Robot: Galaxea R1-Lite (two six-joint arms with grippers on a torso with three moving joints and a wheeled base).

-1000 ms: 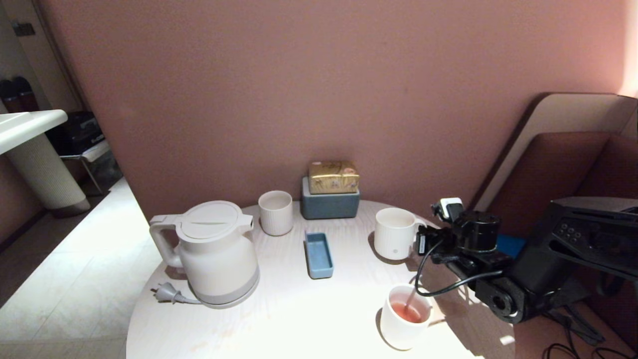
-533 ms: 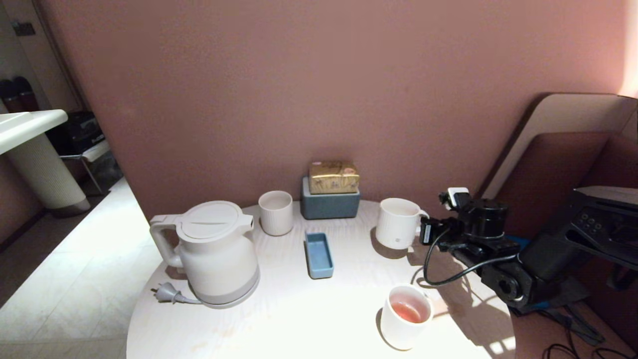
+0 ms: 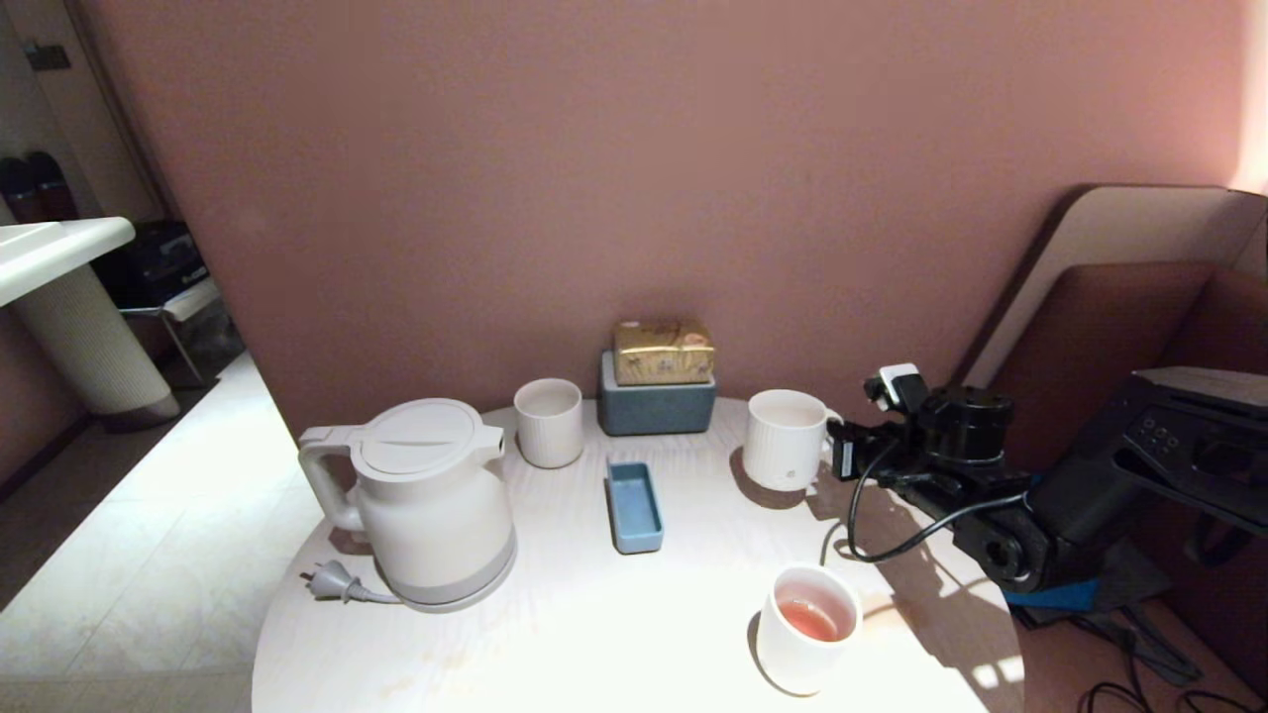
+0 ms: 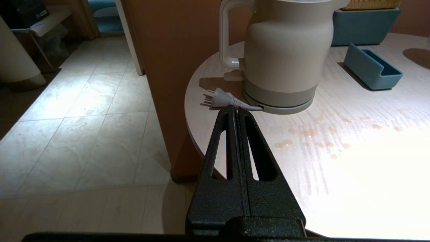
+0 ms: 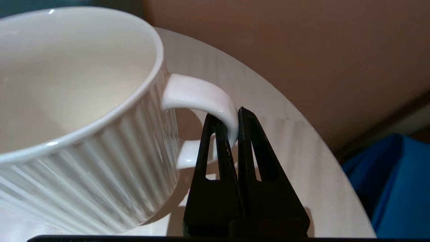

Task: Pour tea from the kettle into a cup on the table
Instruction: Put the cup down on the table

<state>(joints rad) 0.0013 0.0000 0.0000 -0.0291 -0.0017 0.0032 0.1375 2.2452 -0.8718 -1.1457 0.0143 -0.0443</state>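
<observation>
The ribbed white ceramic mug (image 5: 77, 111) is pinched by its handle in the closed right gripper (image 5: 231, 126). That thin grip could let it twist and tip. The left gripper (image 4: 237, 112) is closed and empty.

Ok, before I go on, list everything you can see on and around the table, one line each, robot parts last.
kettle: one, cream-white, on its grey base, table's left side
plug: one, grey, lying by the kettle
ribbed mug: one, white, empty, back right
handleless ribbed cup: one, white, back centre
smooth cup: one, white, holding reddish tea, front right
small tray: one, blue, centre
box: one, grey-blue, gold packet on top, by the wall
table: one, round, pale wood grain
right gripper: black, pinching the mug's handle
left gripper: black, shut, off the table's near-left edge
</observation>
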